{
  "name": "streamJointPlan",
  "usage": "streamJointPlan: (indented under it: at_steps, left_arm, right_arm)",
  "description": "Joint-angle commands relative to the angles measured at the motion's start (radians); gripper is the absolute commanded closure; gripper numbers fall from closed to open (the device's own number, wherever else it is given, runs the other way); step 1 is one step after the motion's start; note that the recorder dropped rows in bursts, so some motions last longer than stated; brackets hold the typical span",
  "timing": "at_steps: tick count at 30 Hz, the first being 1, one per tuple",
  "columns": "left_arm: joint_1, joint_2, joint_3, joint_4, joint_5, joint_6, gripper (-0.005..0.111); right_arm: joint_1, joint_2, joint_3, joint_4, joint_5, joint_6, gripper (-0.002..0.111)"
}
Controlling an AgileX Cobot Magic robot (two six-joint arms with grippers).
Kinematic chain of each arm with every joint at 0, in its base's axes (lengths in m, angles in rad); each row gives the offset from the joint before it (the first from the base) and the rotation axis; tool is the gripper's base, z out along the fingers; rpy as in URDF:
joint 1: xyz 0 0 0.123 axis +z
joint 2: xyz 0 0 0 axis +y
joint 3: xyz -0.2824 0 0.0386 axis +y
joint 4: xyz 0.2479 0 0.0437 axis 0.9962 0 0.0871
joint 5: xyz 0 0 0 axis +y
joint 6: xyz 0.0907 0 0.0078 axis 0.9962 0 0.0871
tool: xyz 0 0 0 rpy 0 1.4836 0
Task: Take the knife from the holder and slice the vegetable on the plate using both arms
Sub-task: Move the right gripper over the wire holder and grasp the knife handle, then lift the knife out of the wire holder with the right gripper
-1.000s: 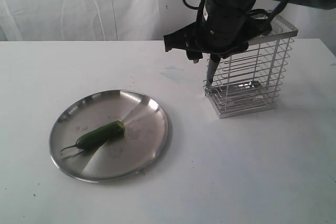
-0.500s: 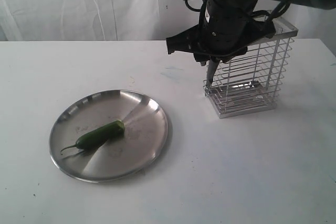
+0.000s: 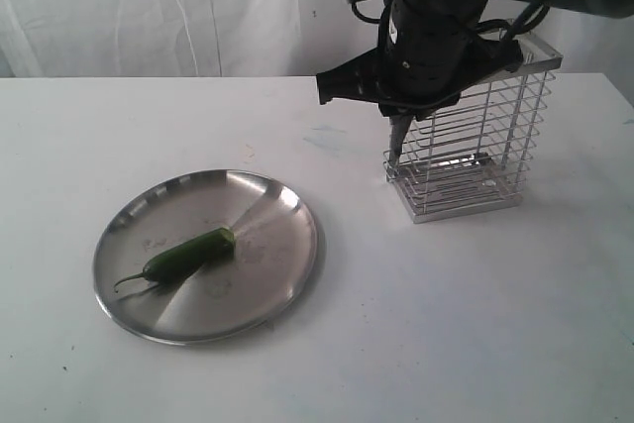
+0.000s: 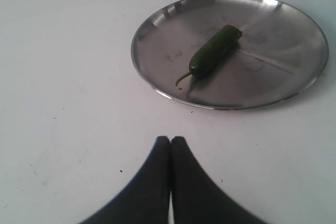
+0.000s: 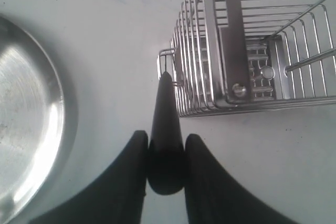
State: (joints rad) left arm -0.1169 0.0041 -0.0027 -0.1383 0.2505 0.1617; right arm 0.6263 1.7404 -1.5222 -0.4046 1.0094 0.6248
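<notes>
Your right gripper (image 5: 166,136) pinches the knife (image 5: 165,114) by its handle, blade hanging at the holder (image 5: 233,61) corner wires; lift crookedly and it may snag, tipping the holder; your left gripper (image 4: 170,144) sits pressed together near the plate (image 4: 294,51) holding the vegetable (image 4: 212,53).

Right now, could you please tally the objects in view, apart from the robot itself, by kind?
steel plate: 1
green chili: 1
wire holder: 1
black knife: 1
Total: 4
</notes>
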Motion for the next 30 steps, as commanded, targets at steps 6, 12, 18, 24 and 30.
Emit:
streamJointPlan:
  at_steps: [6,12,18,24,30]
  left_arm:
    - [-0.004,-0.004,0.003,-0.002,0.004,0.0,0.107]
    - [-0.004,-0.004,0.003,-0.002,0.004,0.0,0.107]
    - [-0.004,-0.004,0.003,-0.002,0.004,0.0,0.107]
    - [-0.004,-0.004,0.003,-0.002,0.004,0.0,0.107]
    - [-0.004,-0.004,0.003,0.001,0.004,0.0,0.107]
  right_arm:
    - [-0.009,-0.059,-0.003,-0.027,0.088,-0.023,0.108]
    - [-0.009,-0.136,-0.003,-0.005,0.081,-0.039,0.108]
    - [-0.009,-0.211,-0.003,0.049,0.062,-0.039,0.108]
    - [-0.005,-0.284,-0.003,0.101,0.064,-0.051,0.108]
    - [-0.005,-0.324,-0.003,0.311,0.051,-0.202,0.108]
